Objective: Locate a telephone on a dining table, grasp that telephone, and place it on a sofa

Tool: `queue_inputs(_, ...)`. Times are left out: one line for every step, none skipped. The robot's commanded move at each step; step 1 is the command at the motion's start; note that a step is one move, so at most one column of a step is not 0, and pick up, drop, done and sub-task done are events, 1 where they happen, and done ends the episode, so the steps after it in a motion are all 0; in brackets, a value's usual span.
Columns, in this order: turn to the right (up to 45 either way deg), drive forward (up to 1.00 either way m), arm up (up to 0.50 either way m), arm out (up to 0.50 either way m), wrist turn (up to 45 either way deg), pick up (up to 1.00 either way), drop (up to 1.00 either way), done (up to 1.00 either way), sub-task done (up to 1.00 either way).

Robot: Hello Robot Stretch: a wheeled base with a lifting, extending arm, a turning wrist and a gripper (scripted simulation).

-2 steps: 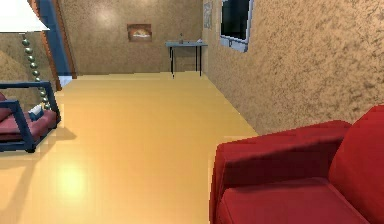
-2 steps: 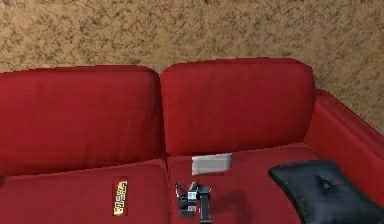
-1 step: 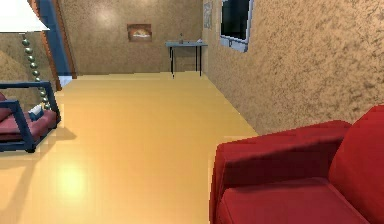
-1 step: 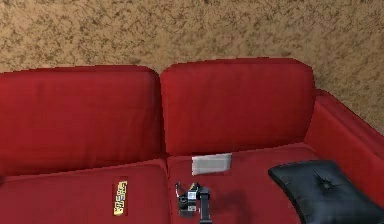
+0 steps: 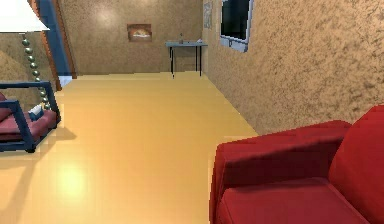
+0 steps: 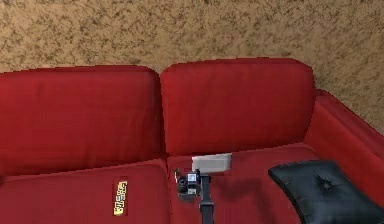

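Red sofa (image 6: pixel 80 120) in reach: pale block (image 6: pixel 212 161), likely the telephone, lies at the seat's back edge by the fingers (image 6: pixel 181 181); can't tell if they hold it. Left: confirm release, retract.

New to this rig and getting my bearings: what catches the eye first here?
A bright red sofa stands against a speckled tan wall in the arm side view. On its seat lie a black cushion at the right and a small yellow thing at the left; a pale grey block shows near the middle.
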Motion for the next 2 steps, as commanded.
queue_inputs(0.0,0.0,0.0,-0.08,0.0,0.0,0.0,0.0,0.0)
queue_inputs(0.0,0.0,0.0,0.0,0.0,0.0,0.0,1.0,0.0)
